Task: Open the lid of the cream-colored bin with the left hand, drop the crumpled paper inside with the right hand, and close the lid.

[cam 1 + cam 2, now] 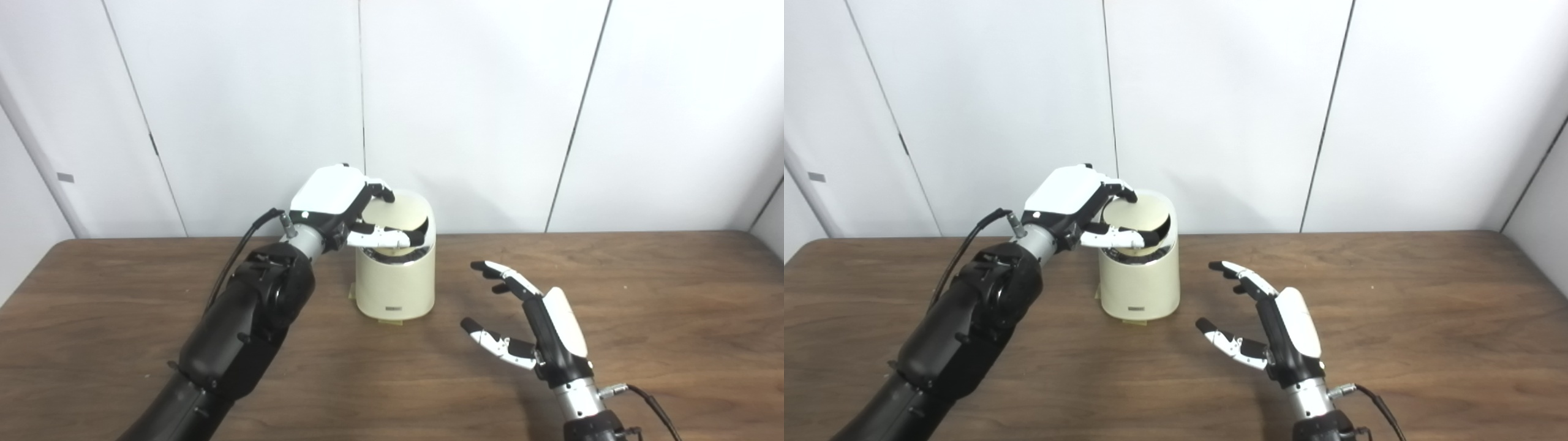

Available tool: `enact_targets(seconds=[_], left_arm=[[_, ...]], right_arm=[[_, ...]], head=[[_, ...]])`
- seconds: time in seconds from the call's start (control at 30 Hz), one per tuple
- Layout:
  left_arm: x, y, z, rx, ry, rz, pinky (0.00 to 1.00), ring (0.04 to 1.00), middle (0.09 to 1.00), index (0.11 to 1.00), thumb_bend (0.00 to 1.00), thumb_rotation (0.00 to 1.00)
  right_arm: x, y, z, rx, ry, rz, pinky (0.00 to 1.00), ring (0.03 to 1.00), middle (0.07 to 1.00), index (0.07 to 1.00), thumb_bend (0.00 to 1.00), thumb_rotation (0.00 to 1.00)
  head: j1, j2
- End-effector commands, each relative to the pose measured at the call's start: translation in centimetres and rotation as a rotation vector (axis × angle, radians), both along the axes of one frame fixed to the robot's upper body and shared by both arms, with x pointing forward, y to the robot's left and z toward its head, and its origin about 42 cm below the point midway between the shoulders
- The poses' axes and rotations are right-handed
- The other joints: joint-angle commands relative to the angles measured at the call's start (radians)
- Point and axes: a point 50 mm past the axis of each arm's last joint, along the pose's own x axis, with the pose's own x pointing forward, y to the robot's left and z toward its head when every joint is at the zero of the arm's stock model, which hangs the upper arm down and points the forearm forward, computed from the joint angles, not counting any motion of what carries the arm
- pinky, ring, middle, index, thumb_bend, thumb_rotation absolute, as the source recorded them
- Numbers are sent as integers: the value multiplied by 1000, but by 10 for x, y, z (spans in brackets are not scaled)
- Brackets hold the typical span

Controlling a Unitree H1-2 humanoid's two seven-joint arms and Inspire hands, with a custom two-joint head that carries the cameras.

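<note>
Lid (392,222) stands tilted up at the back of the cream bin (397,282), which sits mid-bench (643,294), and the left hand (334,205) holds it there, fingers (381,191) hooked over its top edge and thumb across the dark mouth. Opening thus looks done; the right hand (539,324) hovers just right of the bin with fingers spread and nothing in them, and since no paper shows anywhere, I judge it is already dropped and only the closing is left. Inside of the bin is hidden, so that cannot be confirmed.
</note>
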Motion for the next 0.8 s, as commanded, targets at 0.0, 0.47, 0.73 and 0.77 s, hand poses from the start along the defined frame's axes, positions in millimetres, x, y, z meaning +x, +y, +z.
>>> enact_targets(seconds=[0.0, 0.47, 0.73, 0.77], left_arm=[[2, 2, 22, 61, -117, -24, 1000, 869, 772, 768, 951, 981], [-28, -1, 5, 348, -233, -68, 1000, 858, 769, 747, 938, 965], [-36, 0, -12, 423, -301, -93, 1000, 839, 746, 738, 869, 911], [-37, 0, -13, 423, -304, -95, 1000, 840, 748, 737, 863, 917]], right_arm=[[-13, 14, -22, 37, 77, -4, 662, 778, 806, 790, 286, 369], [-10, 19, -20, 44, 83, 0, 664, 781, 810, 795, 279, 336], [-9, 22, -20, 37, 84, -3, 669, 787, 809, 799, 276, 340], [-9, 22, -20, 36, 88, -4, 671, 788, 811, 799, 277, 342]], head=[[0, 1], [-10, 5], [-11, 5], [-11, 4]])
